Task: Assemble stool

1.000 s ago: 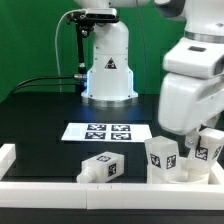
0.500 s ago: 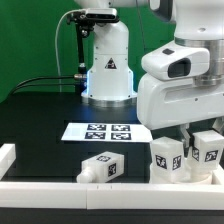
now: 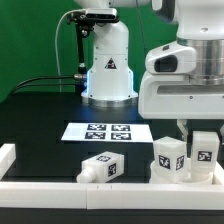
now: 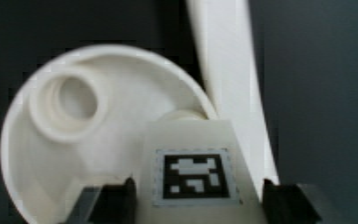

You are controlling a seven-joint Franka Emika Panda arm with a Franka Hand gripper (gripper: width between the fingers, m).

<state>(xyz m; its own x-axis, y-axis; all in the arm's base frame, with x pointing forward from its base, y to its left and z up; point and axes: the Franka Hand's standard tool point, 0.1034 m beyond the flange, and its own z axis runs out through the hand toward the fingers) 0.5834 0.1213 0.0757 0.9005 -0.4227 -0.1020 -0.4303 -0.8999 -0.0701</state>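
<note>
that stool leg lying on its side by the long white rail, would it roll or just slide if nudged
The lying leg looks blocky with flat faces, so a nudge would probably make it slide or pivot rather than roll. It appears to be solid moulded plastic, so it is likely stiff and fairly light for its size.

The arm is glossy white with rounded shells. Its base carries a dark triangle sign and a blue light. Black cables leave it. The claw has dark fingers.
</note>
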